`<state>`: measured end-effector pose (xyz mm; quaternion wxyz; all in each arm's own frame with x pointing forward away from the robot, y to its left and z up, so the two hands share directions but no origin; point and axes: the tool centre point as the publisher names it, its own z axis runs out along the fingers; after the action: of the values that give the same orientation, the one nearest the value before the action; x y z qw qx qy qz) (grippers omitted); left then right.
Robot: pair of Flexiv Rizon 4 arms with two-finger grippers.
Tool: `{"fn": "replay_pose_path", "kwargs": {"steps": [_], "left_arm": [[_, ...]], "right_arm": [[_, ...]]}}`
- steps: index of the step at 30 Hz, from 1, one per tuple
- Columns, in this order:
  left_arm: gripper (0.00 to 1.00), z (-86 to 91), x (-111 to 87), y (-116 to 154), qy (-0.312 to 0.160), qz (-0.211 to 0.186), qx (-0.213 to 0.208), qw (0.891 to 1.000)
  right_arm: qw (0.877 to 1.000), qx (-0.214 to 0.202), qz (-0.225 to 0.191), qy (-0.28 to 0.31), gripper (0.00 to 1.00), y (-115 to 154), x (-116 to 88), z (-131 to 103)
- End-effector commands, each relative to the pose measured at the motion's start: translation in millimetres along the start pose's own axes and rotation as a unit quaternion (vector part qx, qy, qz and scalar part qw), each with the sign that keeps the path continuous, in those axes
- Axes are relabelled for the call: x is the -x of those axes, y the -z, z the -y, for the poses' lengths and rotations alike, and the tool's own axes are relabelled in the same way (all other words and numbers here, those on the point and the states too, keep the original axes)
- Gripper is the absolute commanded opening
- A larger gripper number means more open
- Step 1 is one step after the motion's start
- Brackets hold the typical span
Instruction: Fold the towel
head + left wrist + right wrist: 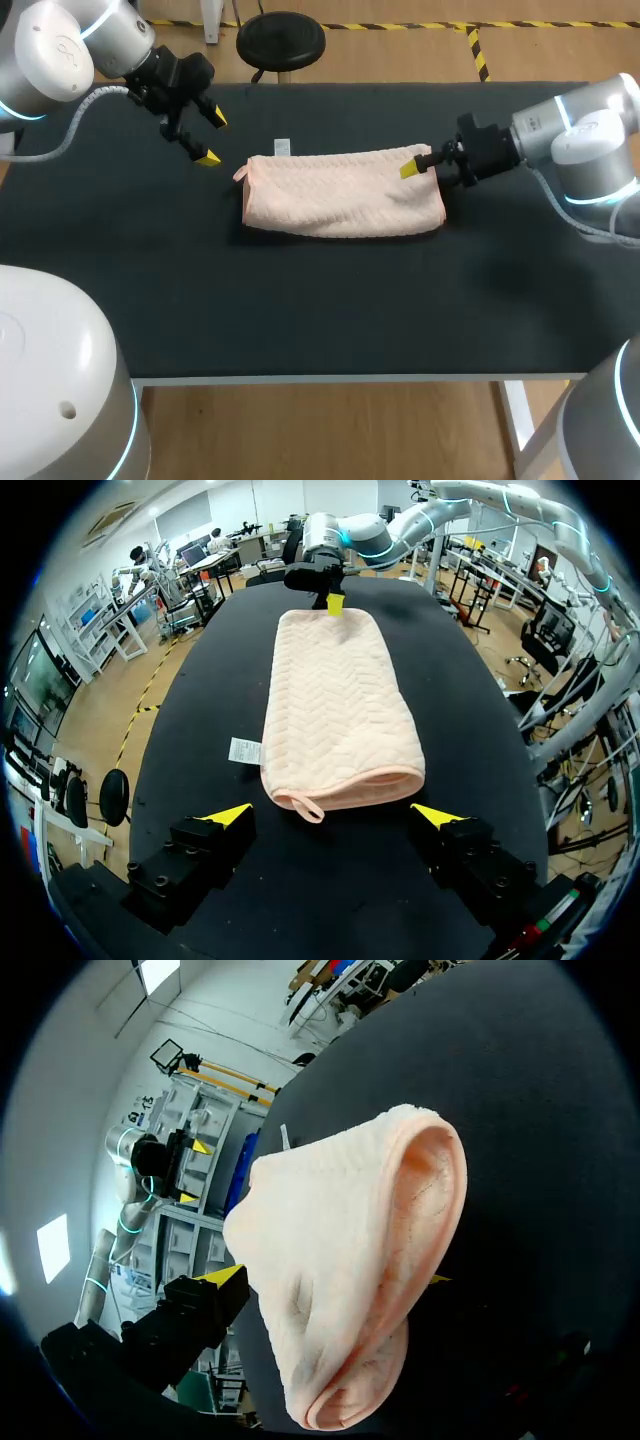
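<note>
Towel is lying on the table, already doubled into a long band, so one fold looks done. Right gripper is open at the towel end, not gripping it. Left gripper is hovering spread wide, holding nothing, with the loop end just ahead. An end-to-end fold is probably remaining.

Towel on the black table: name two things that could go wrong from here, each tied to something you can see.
1. The right gripper is still open at the towel's bunched end; the layers could slip out as it closes, or a pull could drag the whole towel instead of folding it.
2. The left gripper hangs open, apart from the towel's other end, pinning nothing, so that end may slide over the table.
</note>
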<state>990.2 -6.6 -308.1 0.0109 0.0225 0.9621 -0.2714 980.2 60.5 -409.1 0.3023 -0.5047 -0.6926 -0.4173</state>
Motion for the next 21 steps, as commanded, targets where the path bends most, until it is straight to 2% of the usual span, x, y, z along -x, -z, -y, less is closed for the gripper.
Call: {"fn": "replay_pose_path", "kwargs": {"steps": [1, 3, 4, 5, 6, 13, 21], "left_arm": [[1.0, -0.9, 0.2, -1, -0.001, 0.0, -0.002, 1.0], [1.0, -0.9, 0.2, -1, -0.001, 0.0, -0.002, 1.0], [1.0, -0.9, 0.2, -1, -0.001, 0.0, -0.002, 1.0], [1.0, -0.9, 0.2, -1, -0.001, 0.0, -0.002, 1.0], [1.0, -0.9, 0.2, -1, -0.001, 0.0, -0.002, 1.0], [1.0, -0.9, 0.2, -1, -0.001, 0.0, -0.002, 1.0], [1.0, -0.9, 0.2, -1, -0.001, 0.0, -0.002, 1.0]], "right_arm": [[1.0, 0.0, 0.004, -0.006, 1.0, -1, 7, -1], [1.0, 0.002, 0.011, -0.015, 1.0, 0, 10, -1], [1.0, 0.002, 0.016, -0.02, 0.88, 0, 11, -1], [1.0, 0.0, 0.023, -0.022, 0.31, 0, 12, -1], [0.999, -0.003, 0.025, -0.026, 0.0, 0, 13, 0], [0.996, -0.008, 0.059, -0.063, 0.0, -2, 16, -4], [0.995, -0.01, 0.068, -0.071, 0.0, -5, 2, -15]]}}
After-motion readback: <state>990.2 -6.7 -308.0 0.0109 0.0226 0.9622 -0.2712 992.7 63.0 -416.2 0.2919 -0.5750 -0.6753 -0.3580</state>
